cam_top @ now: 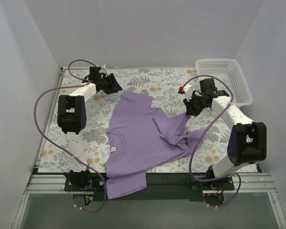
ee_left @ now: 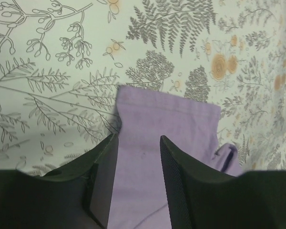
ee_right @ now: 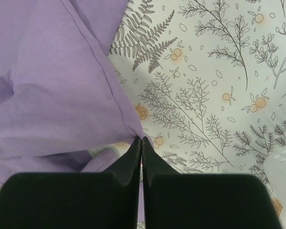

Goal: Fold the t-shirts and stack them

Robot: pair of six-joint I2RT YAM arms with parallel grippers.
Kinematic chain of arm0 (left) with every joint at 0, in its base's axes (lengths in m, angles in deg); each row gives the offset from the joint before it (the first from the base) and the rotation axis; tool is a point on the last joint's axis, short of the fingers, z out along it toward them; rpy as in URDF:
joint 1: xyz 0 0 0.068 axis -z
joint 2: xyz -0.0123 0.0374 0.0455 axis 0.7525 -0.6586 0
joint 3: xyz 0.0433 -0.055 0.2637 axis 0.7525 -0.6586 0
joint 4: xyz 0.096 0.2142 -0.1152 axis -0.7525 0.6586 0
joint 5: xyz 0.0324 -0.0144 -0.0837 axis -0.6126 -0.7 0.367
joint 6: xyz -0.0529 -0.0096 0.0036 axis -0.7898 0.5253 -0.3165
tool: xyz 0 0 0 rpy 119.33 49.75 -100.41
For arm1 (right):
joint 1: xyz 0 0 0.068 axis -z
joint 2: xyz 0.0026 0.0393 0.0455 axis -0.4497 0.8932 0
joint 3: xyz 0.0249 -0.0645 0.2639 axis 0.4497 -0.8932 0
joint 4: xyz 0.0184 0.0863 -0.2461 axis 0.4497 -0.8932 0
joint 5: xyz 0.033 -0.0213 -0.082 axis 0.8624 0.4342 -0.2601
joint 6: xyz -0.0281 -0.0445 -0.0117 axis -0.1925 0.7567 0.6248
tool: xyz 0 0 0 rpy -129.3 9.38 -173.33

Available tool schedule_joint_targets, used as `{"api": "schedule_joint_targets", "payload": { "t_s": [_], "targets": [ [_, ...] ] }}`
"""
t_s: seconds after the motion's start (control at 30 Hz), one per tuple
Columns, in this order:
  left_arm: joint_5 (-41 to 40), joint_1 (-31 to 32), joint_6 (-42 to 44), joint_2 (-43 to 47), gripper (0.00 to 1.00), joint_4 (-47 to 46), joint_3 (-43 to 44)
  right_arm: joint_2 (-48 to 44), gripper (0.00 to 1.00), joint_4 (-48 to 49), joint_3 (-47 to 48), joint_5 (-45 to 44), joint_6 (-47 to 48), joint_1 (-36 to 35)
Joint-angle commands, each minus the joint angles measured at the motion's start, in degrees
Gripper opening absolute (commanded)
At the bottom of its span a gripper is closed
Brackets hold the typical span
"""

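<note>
- One floral-printed table cover is seen beneath everything; much of its middle is hidden by the shirt.
- One lavender t-shirt is spread across the middle of the table, with its neck opening turned toward the left arm. Its near end is draped over the table's front edge onto the dark front rail. Its right side is bunched into folds, so the outline there is hard to make out.
- One white lattice basket is set at the far right corner, apart from the shirt. In the right wrist view only a blurred corner of it is caught.
- On the right gripper, the fingers are pressed together on a seamed edge of the shirt, and the cloth is stretched toward them in a ridge. The pinched part itself is hidden between them.
- On the left gripper, the fingers are spread apart at the shirt's far end, with a hemmed end of cloth seen between them. Whether the cloth is touched by the pads cannot be told.
- One small white neck label is seen inside the collar; any print on it is too small to read.
</note>
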Motion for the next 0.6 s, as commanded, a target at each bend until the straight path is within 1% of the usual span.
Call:
{"api": "schedule_joint_targets", "payload": {
  "t_s": [0.0,0.03,0.23,0.3,0.4,0.47,0.57],
  "targets": [
    [1.6,0.2,2.4,-6.0,0.38,5.9,8.2,-0.8,0.01,1.6,-0.2,4.5,0.6,0.5],
    [1.6,0.5,2.4,-7.1,0.38,6.4,10.5,-1.0,0.01,1.6,-0.3,4.8,0.6,0.5],
    [-1.2,2.8,3.7,-14.5,0.39,11.4,17.7,-1.4,0.01,1.6,-0.9,6.4,0.9,1.0],
    [-3.2,3.6,4.1,-16.9,0.39,14.3,22.8,-1.6,0.01,1.6,-1.0,6.7,0.8,1.1],
    [-4.2,4.3,4.0,-20.3,0.39,18.0,27.5,-1.6,0.01,1.7,-1.2,7.0,1.0,1.5],
    [-5.7,5.0,4.2,-21.2,0.39,19.7,28.5,-1.7,0.01,1.6,-1.2,7.5,0.9,1.7],
    [-10.1,6.0,5.0,-21.5,0.38,21.4,28.7,-1.8,0.01,1.6,-1.2,7.8,0.8,2.0]
  ]
}}
